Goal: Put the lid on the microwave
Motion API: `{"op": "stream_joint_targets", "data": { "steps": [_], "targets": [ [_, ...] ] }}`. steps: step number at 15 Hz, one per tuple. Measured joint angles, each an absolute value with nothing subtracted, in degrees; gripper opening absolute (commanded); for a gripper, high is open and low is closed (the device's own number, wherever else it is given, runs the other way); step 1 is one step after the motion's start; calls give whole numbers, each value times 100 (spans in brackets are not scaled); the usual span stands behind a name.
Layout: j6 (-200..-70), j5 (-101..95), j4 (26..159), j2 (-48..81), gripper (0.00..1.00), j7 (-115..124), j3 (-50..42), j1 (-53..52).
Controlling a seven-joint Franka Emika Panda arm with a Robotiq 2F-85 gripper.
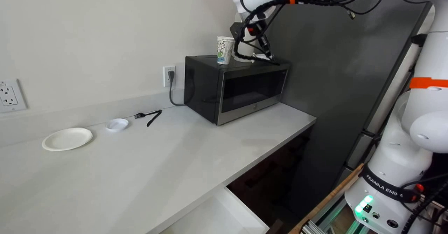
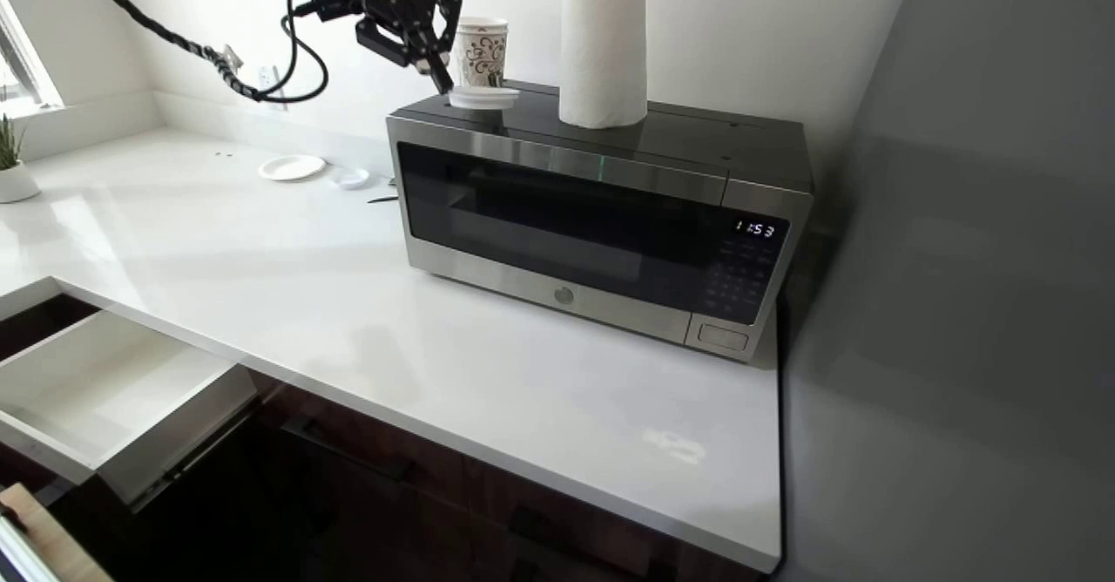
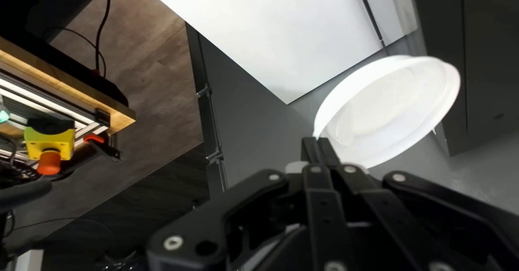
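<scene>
A shallow round white lid is held by its rim in my gripper. It is over the left part of the microwave's top, and I cannot tell whether it touches. The microwave is black with a steel-framed dark glass door; it also shows in an exterior view. In the wrist view the fingertips are closed on the lid's rim, and the lid tilts out to the right. A similar shallow white lid lies on the counter between the plate and the black cutlery.
Paper cups and a paper towel roll stand on the microwave near the gripper. A white plate and black fork and knife lie on the counter. A drawer is open. A grey fridge stands beside the microwave.
</scene>
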State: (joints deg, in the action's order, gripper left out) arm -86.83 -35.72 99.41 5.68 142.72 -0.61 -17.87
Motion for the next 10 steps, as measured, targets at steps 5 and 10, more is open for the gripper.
{"op": "stream_joint_targets", "data": {
  "steps": [5, 10],
  "targets": [
    [-10020, -4559, 11037, 294, 0, 14343, 99, -1280],
    [-10862, -5209, 11483, -79, 0, 14451, 227, -1016]
  ]
}}
